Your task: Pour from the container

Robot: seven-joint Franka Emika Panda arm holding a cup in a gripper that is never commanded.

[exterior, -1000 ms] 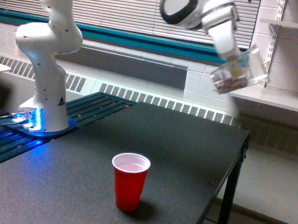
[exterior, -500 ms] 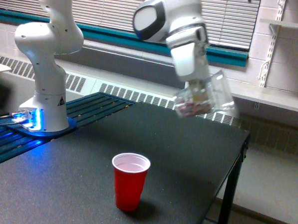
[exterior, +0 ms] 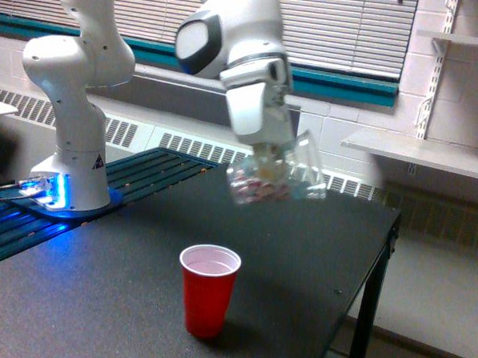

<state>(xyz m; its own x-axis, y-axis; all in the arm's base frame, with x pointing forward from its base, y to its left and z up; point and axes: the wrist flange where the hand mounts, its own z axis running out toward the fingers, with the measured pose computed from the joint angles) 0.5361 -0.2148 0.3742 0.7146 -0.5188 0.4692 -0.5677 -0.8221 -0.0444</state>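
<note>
In about a second the gripper (exterior: 266, 158) swung the clear, tapered plastic cup (exterior: 275, 178) of pinkish-white bits down, fingers clamped on it, tilted and blurred. It hung above and just beyond the red plastic cup (exterior: 207, 290) on the dark table (exterior: 315, 255); pouring looked imminent.

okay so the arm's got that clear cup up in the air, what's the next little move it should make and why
Probably carry on toward the exterior view's left and lower. The gripper holds the clear, tapered plastic cup, tilted, with pinkish-white bits inside, above and to the exterior view's right of the upright opaque red plastic cup on the black table. Nothing is falling yet, and pouring now would likely miss.
</note>
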